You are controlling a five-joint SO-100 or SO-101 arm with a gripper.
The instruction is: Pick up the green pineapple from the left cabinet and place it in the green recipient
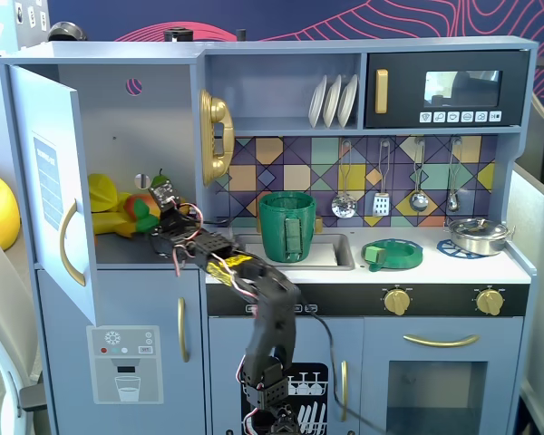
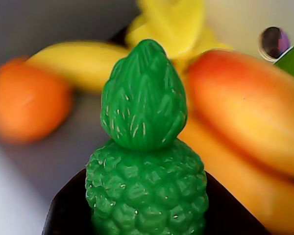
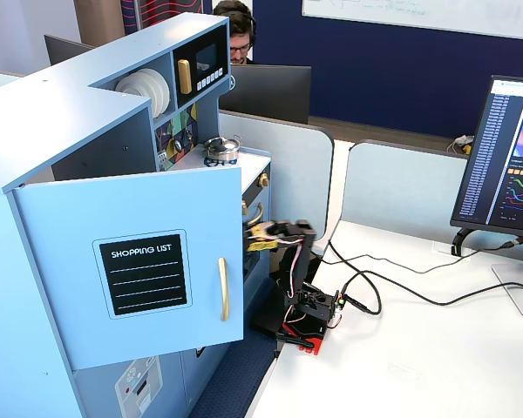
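the small bumpy bright-green plastic pineapple (image 2: 146,161) sits between the gripper (image 1: 166,201) jaws inside the tall pale-blue left cabinet (image 1: 109,127), leaf tuft pointing away; apparently gripped. the dark-green cup-shaped pot (image 1: 286,225) stands well right.

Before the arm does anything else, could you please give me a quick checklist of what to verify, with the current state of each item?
1. Gripper reaching into the left cabinet: ok, its tip is among the fruit on the shelf in a fixed view.
2. Green pineapple lined up with the gripper: ok, centred and upright in the wrist view, close to the camera.
3. Jaws shut on it: apparently ok, they have stopped partly open with the pineapple between them.
4. Cabinet door clear of the arm: ok, swung wide open.
5. Neighbouring fruit clear: not ok, the mango sits close behind.
6. Green recipient ready: ok, upright by the sink, though its inside is not visible.
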